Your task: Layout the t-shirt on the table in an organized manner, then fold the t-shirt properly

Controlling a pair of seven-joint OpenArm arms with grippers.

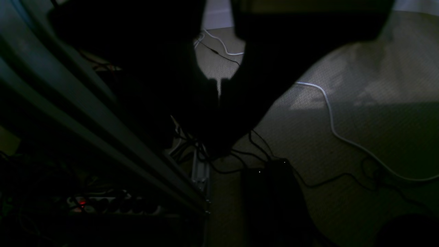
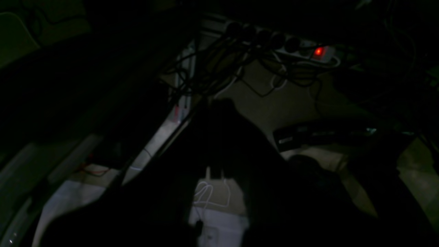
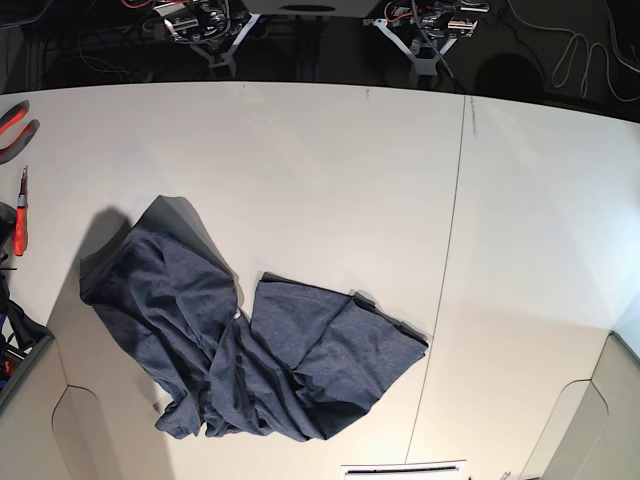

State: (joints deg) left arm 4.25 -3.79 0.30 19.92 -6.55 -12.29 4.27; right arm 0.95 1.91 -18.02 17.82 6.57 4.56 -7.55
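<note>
The left gripper shows in its wrist view as a dark silhouette, its two fingers brought together with only a sliver of light between the tips, and nothing held. The right gripper is likewise a black shape in its own wrist view, jaws closed and empty. Both grippers appear at the top edge of the base view.

The t-shirt lies crumpled on the table, toward the near edge and left of the thin dark seam that crosses the top. It is dark heathered navy, bunched into two lobes: one reaching up toward the left edge, the other spreading right almost to the seam, with deep folds where they meet. No lettering shows.

Only the base view shows the shirt and the tabletop, plus red-handled tools at the left edge. The wrist views look instead at a dim carpeted floor: the left one shows a white cable and black cords, and both show a power strip with a red light.
</note>
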